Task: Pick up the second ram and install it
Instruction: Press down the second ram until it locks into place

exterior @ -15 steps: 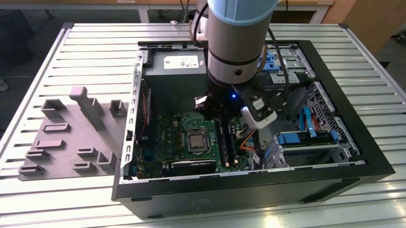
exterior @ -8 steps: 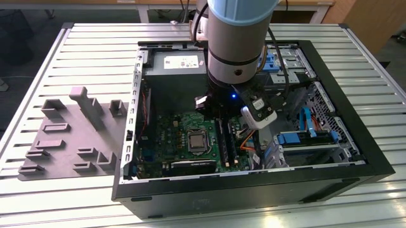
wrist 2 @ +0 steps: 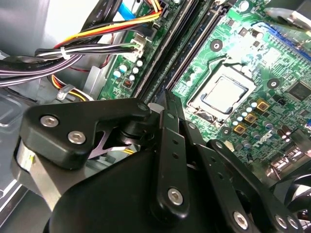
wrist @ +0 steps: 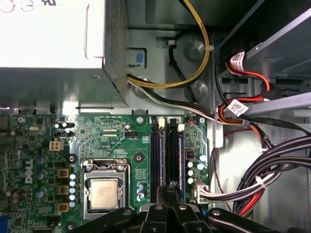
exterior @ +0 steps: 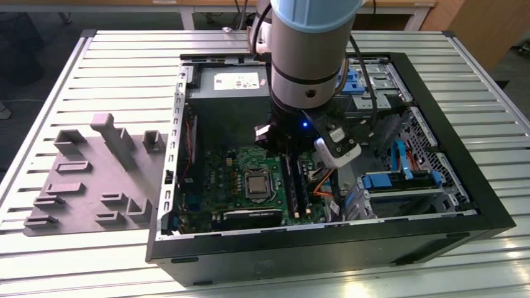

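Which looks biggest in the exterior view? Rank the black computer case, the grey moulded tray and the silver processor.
1. Black open-topped metal computer case, largest.
2. Light grey moulded plastic tray on the exterior view's left.
3. Square silver processor on the green motherboard, clearly smallest.

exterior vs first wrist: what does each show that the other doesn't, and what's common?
Exterior view alone: the grey moulded tray on the slatted table, on the view's left of the open computer case, and the arm reaching down into it.

First wrist view alone: the yellow cable curving over the case floor, and the memory slots seen lengthwise.

Both: the green motherboard with its processor, the gripper low over the slots.
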Motion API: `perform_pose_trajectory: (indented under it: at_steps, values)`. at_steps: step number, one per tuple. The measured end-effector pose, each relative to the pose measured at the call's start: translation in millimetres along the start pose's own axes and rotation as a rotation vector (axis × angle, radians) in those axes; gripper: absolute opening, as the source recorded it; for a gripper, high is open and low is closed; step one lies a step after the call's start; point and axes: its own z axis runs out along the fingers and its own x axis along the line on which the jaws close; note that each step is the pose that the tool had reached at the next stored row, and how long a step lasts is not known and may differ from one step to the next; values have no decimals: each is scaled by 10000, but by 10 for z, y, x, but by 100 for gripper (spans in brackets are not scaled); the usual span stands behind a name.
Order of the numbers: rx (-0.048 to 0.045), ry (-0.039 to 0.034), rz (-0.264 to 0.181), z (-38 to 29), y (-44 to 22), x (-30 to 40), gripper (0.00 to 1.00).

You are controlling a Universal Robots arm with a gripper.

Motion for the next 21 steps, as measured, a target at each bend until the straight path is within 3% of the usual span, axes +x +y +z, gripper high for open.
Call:
perform_pose_trajectory:
  at_steps: [21]
  values:
    - [1,-1,3,5,74,6,11]
